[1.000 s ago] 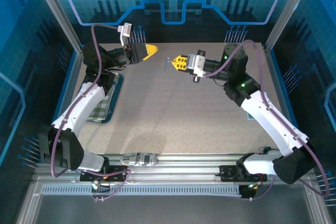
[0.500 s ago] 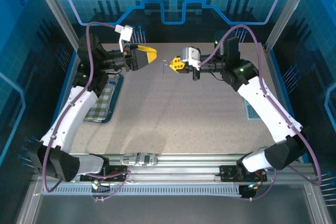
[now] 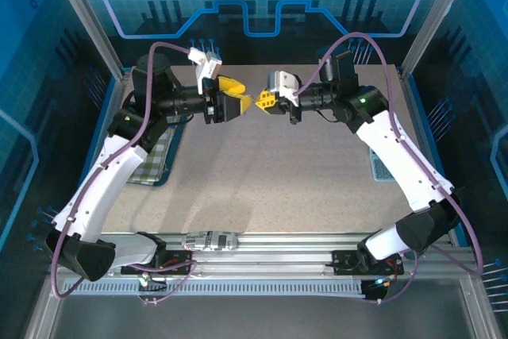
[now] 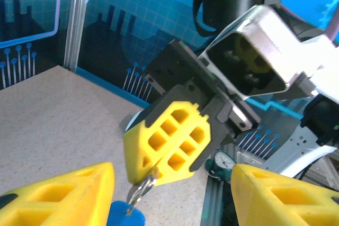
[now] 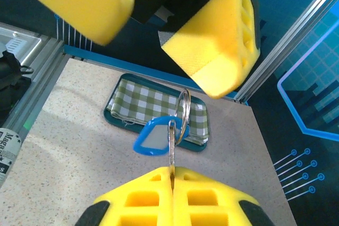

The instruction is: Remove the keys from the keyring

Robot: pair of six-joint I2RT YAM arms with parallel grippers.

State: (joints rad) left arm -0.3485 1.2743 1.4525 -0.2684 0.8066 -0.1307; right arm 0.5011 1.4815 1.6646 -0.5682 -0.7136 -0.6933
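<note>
Both arms met in mid-air over the far middle of the desk [image 3: 262, 180]. Right end effector [image 5: 172, 175] was closed, clamped on the silver blade of the key [image 5: 152, 137]. The blade stuck straight out from the seam between its yellow fingers [image 5: 132, 205]. The key's silver head sat just past the fingertips. The keyring [image 4: 141, 189] was threaded through the head and hung off it, clear of the desk.

Left end effector [image 3: 240, 94] was open and faced the right one tip to tip, with its two yellow fingers spread wide. In the right wrist view one left finger [image 5: 222, 41] sat just above the top of the ring; couldn't tell if it touched. In the left wrist view the ring and blue tag hung low between the spread fingers.

A teal tray [image 5: 117, 121] with a green checked cloth [image 5: 153, 104] lay on the desk at the left edge, well below the key.
</note>
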